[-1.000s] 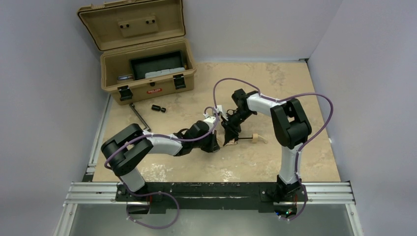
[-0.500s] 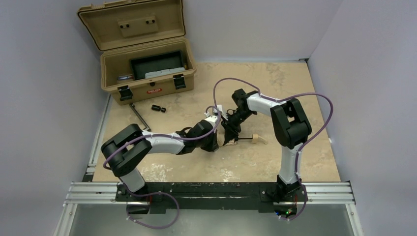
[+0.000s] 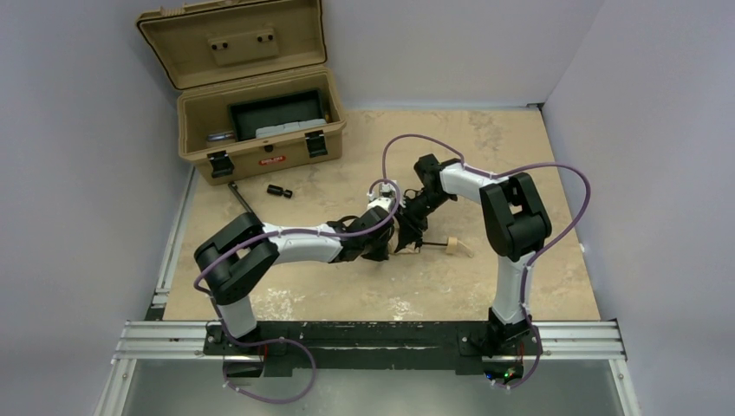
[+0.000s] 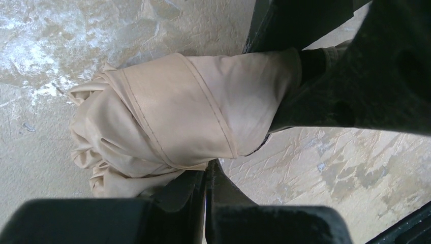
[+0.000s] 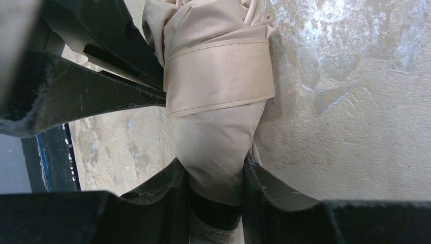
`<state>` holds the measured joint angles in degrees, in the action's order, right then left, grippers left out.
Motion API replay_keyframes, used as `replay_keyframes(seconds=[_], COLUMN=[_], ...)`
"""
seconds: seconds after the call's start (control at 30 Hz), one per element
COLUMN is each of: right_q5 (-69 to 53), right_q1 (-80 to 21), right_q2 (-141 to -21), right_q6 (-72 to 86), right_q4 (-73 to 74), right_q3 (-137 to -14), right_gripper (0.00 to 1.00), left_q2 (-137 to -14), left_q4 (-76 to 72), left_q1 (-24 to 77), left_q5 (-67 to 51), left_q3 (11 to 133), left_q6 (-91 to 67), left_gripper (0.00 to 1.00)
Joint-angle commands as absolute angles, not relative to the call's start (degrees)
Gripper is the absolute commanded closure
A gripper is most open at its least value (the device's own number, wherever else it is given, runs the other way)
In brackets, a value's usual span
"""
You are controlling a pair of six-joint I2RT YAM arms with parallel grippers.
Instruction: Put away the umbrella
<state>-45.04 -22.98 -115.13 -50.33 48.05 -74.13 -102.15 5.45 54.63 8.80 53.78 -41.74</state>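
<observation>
My right hand point(image 5: 216, 175) is partly closed on the umbrella point(image 5: 218, 117), a finger on each side of its narrow end; my left hand point(image 4: 206, 195) is shut, fingers pressed together just under the bundle, and I cannot tell whether they pinch any fabric; the umbrella lies mid-tabletop point(image 3: 485, 147) between both hands, a creased beige roll bound by a stitched band point(image 5: 218, 76) of like cloth; its pale handle point(image 3: 452, 246) sticks out to my right.
</observation>
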Motion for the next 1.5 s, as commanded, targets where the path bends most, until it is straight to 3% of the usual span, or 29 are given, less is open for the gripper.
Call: replay_keyframes(seconds=[0.0, 0.13, 0.27, 0.37, 0.6, 1.1, 1.47], right_q5=[-32.52, -32.69, -32.69, -32.85, -33.09, -32.94, -32.44], right_q1=[-25.40, -25.40, -25.40, -25.33, -25.40, -25.40, -25.40], right_q2=[-119.78, -119.57, -119.22, -119.38, -119.36, -119.17, -119.08], right_q6=[-54.97, -55.25, -55.38, -55.56, -55.77, -56.02, -55.72], right_q4=[47.59, 47.65, 47.64, 47.84, 47.86, 47.92, 47.38], right_q3=[-69.98, -69.80, -69.44, -69.51, -69.47, -69.42, -69.24], right_gripper=[1.00, 1.00, 1.00, 1.00, 1.00, 1.00, 1.00], left_q2=[-110.38, -111.37, -112.75, -113.83, -112.96, -110.55, -107.42], left_q4=[20.99, 22.14, 25.30, 26.79, 27.03, 25.48, 24.23], left_q1=[50.00, 48.79, 48.45, 48.43, 48.43, 47.82, 47.58], left_q5=[20.82, 20.65, 22.02, 22.01, 22.62, 23.20, 23.55], left_q3=[50.17, 52.59, 55.25, 56.67, 56.04, 50.54, 46.31], left_q6=[-43.43, -44.20, -47.36, -49.14, -50.20, -50.85, -50.24], left_gripper=[1.00, 1.00, 0.89, 0.74, 0.62, 0.64, 0.57])
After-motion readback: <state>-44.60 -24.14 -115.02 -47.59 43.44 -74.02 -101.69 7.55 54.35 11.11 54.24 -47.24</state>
